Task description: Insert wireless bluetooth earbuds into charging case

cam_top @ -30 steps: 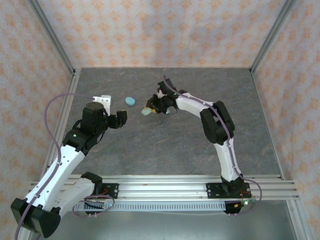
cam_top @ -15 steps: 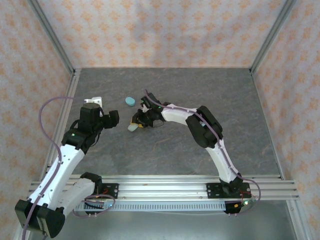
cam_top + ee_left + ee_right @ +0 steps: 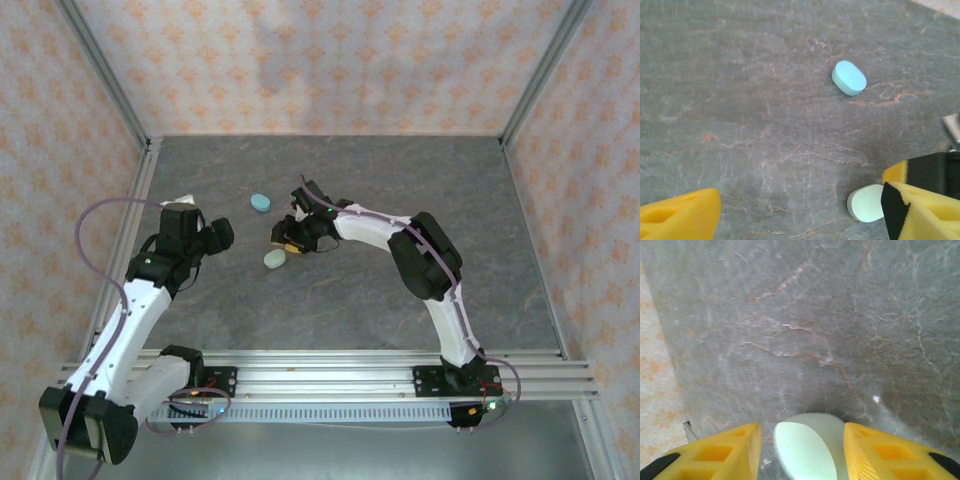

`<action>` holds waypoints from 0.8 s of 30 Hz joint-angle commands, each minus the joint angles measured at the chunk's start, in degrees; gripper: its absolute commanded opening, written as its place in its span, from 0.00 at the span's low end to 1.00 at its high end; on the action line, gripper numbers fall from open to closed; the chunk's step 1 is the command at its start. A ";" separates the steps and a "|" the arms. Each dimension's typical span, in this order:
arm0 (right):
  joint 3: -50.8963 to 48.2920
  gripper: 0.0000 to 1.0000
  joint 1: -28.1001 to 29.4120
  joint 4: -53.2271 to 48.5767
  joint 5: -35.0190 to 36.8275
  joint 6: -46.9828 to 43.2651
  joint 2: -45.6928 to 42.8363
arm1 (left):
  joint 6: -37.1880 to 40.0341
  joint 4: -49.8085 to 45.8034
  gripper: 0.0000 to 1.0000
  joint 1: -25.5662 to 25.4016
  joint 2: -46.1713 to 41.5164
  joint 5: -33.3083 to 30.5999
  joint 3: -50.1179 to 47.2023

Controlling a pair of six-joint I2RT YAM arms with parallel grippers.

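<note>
Standing at the near edge, I see the pale mint case [image 3: 805,445] lying on the grey counter [image 3: 400,180] a little left of centre, right between the right jaws. They are parted wider than the case, and a sliver of counter shows on one side, so they look open around it rather than clamping it. From above, the case sits just near of those yellow tips, and the right arm [image 3: 430,260] reaches across from the right to hang over it. The teal case [image 3: 849,77] lies farther back, apart from the mint one, and looks shut as far as I can tell; whether the mint lid is up or down I cannot make out. The left jaws hover wide open with nothing between them, just left of the mint case and pointed toward it. My guess is that the step in hand is setting the mint case down where both arms can work on it. To do that well, the right jaws should spread fully before anything else moves, then lift straight up, because a sideways drag would likely catch the rounded shell and skid or flip it. The case wants to end flat and steady, and the left arm [image 3: 140,290] should wait off to the side until the right one is clear.
</note>
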 commanded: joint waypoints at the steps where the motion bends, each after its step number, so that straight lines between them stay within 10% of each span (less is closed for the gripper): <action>1: -0.47 0.49 -1.39 -3.01 2.02 -2.77 -5.94 | -4.25 -2.75 0.83 0.84 3.48 2.38 4.17; 24: -27.61 0.53 -11.66 -2.23 9.71 -3.16 -35.24 | -22.54 -6.89 0.69 -0.96 49.63 6.97 34.72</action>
